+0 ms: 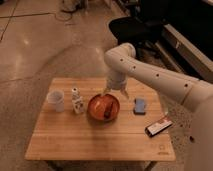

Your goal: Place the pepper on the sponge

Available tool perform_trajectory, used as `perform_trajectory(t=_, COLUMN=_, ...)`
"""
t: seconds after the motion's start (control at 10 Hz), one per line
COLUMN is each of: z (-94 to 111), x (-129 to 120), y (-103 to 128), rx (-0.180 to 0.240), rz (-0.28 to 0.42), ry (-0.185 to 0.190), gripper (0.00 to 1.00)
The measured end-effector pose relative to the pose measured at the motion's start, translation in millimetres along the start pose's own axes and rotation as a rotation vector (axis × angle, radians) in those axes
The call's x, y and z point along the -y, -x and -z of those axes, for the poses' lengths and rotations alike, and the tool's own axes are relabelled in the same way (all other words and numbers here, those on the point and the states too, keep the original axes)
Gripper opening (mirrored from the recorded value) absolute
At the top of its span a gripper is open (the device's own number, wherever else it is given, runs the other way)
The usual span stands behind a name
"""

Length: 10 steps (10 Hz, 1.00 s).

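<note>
The pepper (108, 109), a small slender dark red-brown piece, lies inside the round orange bowl (97, 103) at the middle of the wooden table (100, 137). The sponge (140, 105), a small blue pad, rests on the table to the right of the bowl. My gripper (114, 93) hangs from the white arm just above the bowl's far right rim, left of the sponge. Nothing shows between its fingers.
A white cup (56, 100) and a small white bottle (76, 100) stand left of the bowl. A flat black and red-white packet (158, 126) lies near the table's right edge. A black office chair (132, 30) stands behind the table.
</note>
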Motion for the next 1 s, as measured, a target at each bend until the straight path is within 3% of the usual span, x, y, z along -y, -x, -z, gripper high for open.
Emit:
perform_trajectory(t=0.5, z=-56, x=18, y=3, rx=0.059, rz=0.060, ry=0.000, gripper=0.80)
perform_trajectory(t=1.0, z=-95, x=38, y=-3, rx=0.098, rz=0.101, ry=-0.008, gripper=0.80)
